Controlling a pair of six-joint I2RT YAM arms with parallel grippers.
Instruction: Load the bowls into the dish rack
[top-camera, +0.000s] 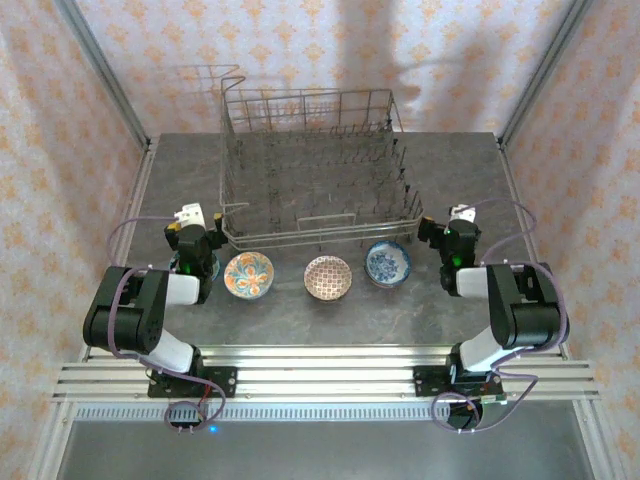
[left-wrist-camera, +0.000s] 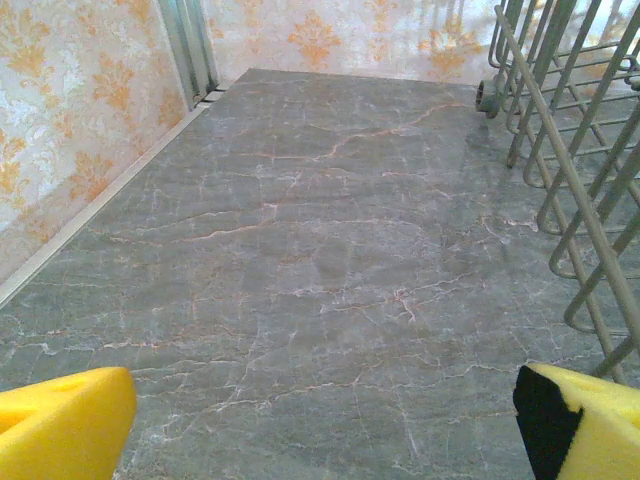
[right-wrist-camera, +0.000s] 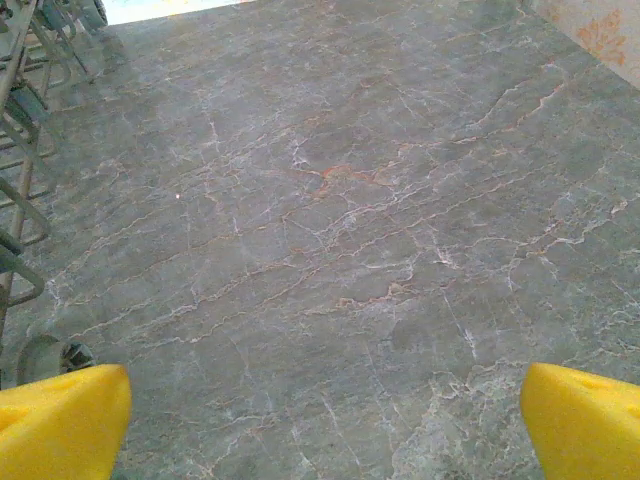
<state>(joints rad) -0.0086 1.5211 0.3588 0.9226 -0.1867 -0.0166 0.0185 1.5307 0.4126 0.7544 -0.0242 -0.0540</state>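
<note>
A: Fingers (left-wrist-camera: 60, 425) on the left gripper (left-wrist-camera: 325, 430) are spread wide with nothing between them. The right gripper (right-wrist-camera: 325, 425) is spread and empty as well.
B: And the bowls?
A: All four are on the table (top-camera: 440, 310), in a row at the dish rack's (top-camera: 300, 237) 6 o'clock: teal-rimmed bowl, orange-teal bowl (top-camera: 249, 274), brown-pink bowl (top-camera: 328, 277), blue-white bowl (top-camera: 387, 263).
B: What could go wrong?
A: A rim pinch could skid a bowl on that slick stone. The blue-white one sits just beside the rack's front wire, so a finger might snag there. Tine spacing is hard to read from above and may be tight; a tilted bowl could knock on metal.
</note>
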